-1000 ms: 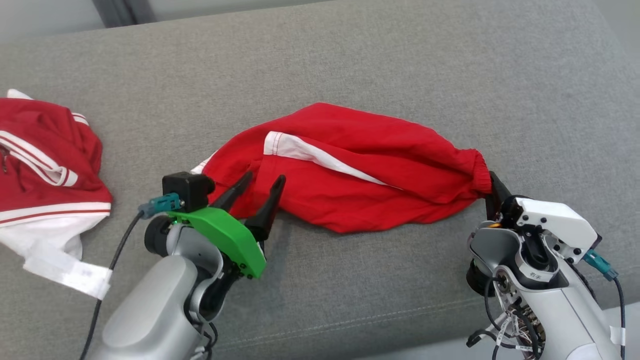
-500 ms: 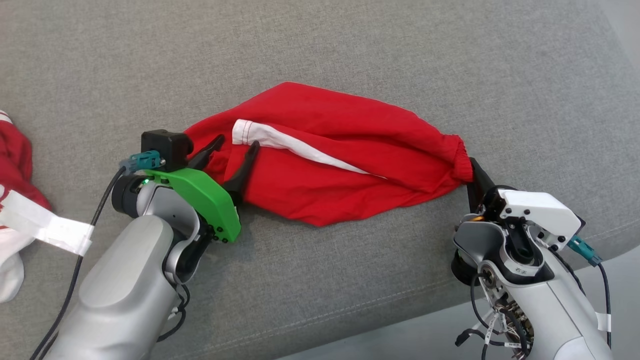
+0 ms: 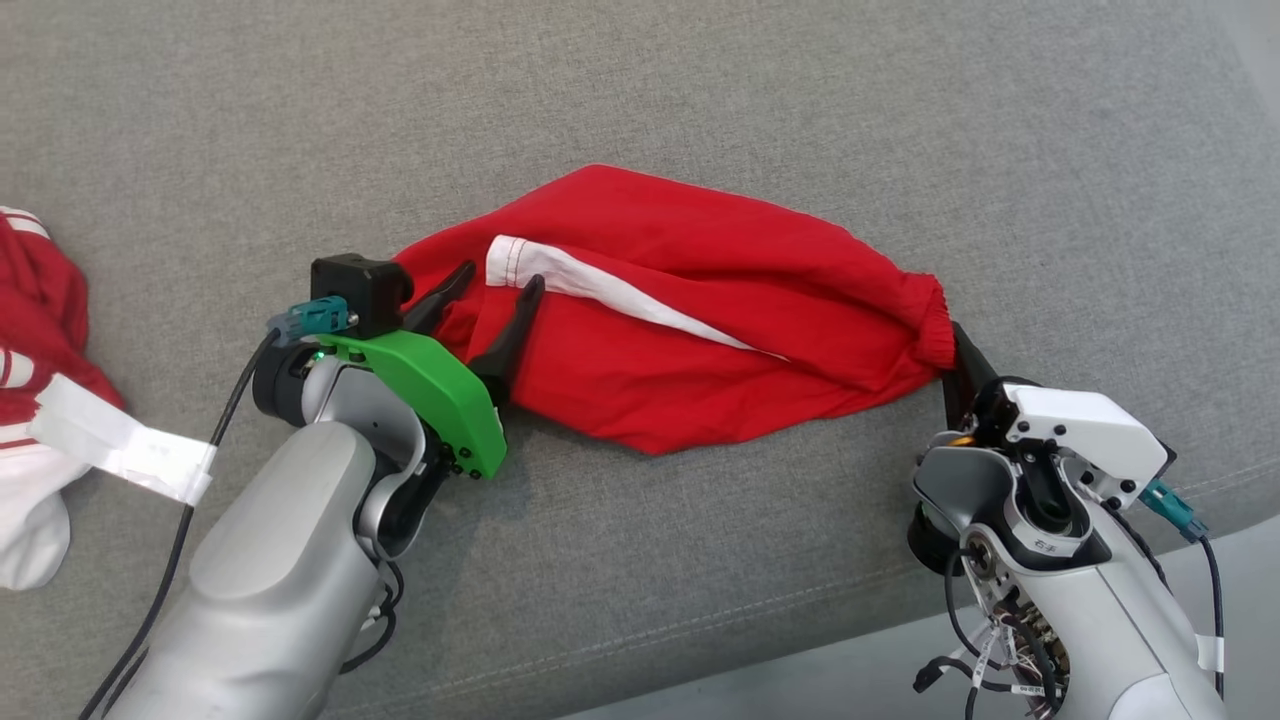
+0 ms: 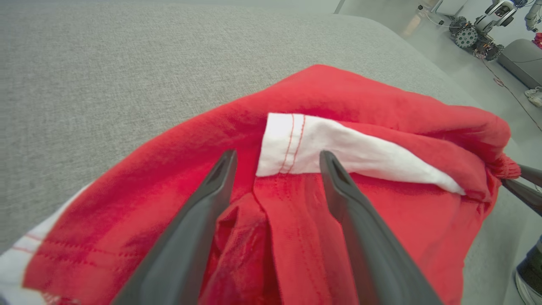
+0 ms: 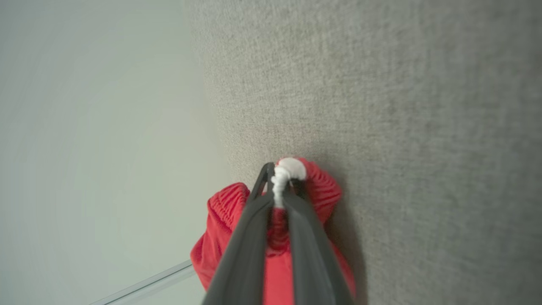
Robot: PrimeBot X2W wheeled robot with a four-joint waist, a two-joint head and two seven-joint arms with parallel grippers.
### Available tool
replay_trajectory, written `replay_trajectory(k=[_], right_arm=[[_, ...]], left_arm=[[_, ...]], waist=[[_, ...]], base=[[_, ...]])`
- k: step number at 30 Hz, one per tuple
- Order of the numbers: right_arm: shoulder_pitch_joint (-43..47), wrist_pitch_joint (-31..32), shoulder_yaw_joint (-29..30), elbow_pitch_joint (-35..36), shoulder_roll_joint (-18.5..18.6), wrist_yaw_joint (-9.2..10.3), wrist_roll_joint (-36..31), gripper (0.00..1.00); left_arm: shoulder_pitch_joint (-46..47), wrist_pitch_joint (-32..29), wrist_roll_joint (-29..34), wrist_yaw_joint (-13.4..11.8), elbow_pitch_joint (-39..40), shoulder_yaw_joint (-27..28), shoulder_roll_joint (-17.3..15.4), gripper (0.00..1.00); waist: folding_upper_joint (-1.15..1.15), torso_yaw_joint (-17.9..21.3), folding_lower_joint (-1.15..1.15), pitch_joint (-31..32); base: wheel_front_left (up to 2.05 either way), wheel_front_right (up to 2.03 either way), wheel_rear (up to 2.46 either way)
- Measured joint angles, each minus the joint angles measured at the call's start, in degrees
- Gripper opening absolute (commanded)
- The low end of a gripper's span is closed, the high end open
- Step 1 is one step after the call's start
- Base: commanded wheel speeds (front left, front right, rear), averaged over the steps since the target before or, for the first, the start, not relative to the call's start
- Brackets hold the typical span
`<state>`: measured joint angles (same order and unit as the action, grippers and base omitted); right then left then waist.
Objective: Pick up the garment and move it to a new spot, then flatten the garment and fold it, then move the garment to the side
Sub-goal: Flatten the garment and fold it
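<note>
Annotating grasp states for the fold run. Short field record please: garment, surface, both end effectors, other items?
garment: red fabric garment with white panel, crumpled, not folded
surface: grey woven fabric cushion
left end effector: open, astride the garment's left end
right end effector: shut on the garment's gathered elastic end
other: red-and-white striped clothing at far left, apart from the garment

One red garment (image 3: 720, 330), one red-white garment (image 3: 40, 330), two end effectors (image 3: 503, 275) (image 3: 958, 345)
</note>
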<state>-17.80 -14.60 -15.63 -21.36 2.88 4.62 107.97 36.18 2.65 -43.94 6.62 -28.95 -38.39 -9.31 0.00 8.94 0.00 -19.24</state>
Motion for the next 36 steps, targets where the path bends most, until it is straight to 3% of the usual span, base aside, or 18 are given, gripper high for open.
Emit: replay_trajectory(k=[12, 30, 31, 32, 33, 35, 36], right_arm=[[0.0, 0.0, -1.0, -1.0, 0.1, -0.01, 0.9, 0.00], [0.0, 0.0, -2.6, -1.9, 0.0, -0.58, 1.7, 0.00], [0.0, 0.0, -2.6, -1.9, 0.0, -0.58, 1.8, 0.00], [0.0, 0.0, -2.6, -2.0, 0.0, -0.59, 1.9, 0.00], [0.0, 0.0, -2.6, -2.1, 0.0, -0.77, 1.9, 0.00], [0.0, 0.0, -2.6, -2.2, 0.0, -1.08, 1.9, 0.00], [0.0, 0.0, -2.7, -2.2, 0.0, -1.08, 1.9, 0.00]], left_arm=[[0.1, 2.3, -0.7, 0.3, -1.1, -1.0, 1.5, 1.00], [1.0, 4.7, -1.2, 0.5, -5.2, -2.0, 1.5, 1.00], [1.2, 4.7, -1.2, 0.5, -5.4, -2.1, 1.5, 0.78], [1.3, 4.7, -1.3, 0.5, -5.5, -2.3, 1.5, 0.47], [1.3, 4.8, -1.3, 0.5, -5.5, -2.5, 1.5, 0.37], [1.4, 5.2, -1.5, 0.5, -5.4, -3.1, 1.6, 0.00], [1.4, 5.2, -1.5, 0.5, -5.4, -3.4, 1.6, 0.00]], waist=[[0.00, -1.1, 0.00, 1.5], [0.00, 0.3, 0.00, 1.8], [0.00, 0.4, 0.00, 1.8], [0.00, 0.4, 0.00, 1.8], [0.00, 0.5, 0.00, 1.9], [0.00, 0.6, 0.00, 1.9], [0.00, 0.7, 0.00, 1.9]], base=[[0.00, 0.00, 0.00], [0.00, 0.00, 0.00], [0.00, 0.00, 0.00], [0.00, 0.00, 0.00], [0.00, 0.00, 0.00], [0.00, 0.00, 0.00], [0.00, 0.00, 0.00]])
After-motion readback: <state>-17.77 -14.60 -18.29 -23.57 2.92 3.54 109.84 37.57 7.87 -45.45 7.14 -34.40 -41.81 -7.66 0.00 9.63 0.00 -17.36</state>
